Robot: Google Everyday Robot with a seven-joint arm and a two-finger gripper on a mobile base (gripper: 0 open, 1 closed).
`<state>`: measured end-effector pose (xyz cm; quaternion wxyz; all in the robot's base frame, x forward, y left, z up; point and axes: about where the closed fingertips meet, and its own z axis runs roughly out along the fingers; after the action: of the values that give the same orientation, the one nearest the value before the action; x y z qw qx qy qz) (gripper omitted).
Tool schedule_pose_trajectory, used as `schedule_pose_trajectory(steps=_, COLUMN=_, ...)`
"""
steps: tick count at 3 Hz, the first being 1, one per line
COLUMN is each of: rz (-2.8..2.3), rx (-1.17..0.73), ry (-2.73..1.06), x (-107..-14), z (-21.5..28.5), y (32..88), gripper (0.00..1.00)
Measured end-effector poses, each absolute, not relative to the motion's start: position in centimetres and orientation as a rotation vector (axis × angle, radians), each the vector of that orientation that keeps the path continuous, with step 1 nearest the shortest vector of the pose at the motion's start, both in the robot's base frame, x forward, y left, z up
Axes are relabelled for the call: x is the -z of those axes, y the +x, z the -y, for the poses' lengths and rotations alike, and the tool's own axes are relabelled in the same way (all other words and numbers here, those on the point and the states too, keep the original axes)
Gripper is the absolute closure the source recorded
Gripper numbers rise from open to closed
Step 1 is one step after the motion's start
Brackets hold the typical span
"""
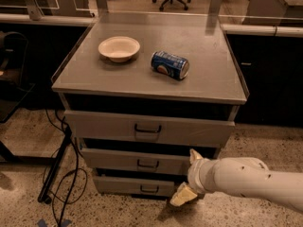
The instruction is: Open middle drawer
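Note:
The grey metal cabinet has three drawers stacked under its top. The middle drawer (113,161) has a small black loop handle (148,164) and its front stands slightly out from the frame. My gripper (188,175) is in front of the right part of the middle and bottom drawer fronts, to the right of the handle. It is open and holds nothing. One cream fingertip (194,155) is at the middle drawer's front and the other (182,195) is down by the bottom drawer (123,186).
The top drawer (104,125) is the tallest. On the cabinet top (142,82) sit a white bowl (119,48) and a blue can (170,65) on its side. Black cables (61,174) and a stand leg lie on the floor at left. Office chairs stand at the back.

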<state>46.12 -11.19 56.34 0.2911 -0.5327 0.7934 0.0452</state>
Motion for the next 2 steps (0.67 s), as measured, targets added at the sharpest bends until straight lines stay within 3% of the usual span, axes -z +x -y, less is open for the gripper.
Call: schedule_pose_trajectory(steps=2, rz=-2.034, rx=-0.072, ry=-1.485, x=-52.3, z=10.2, y=47.5, gripper=0.0)
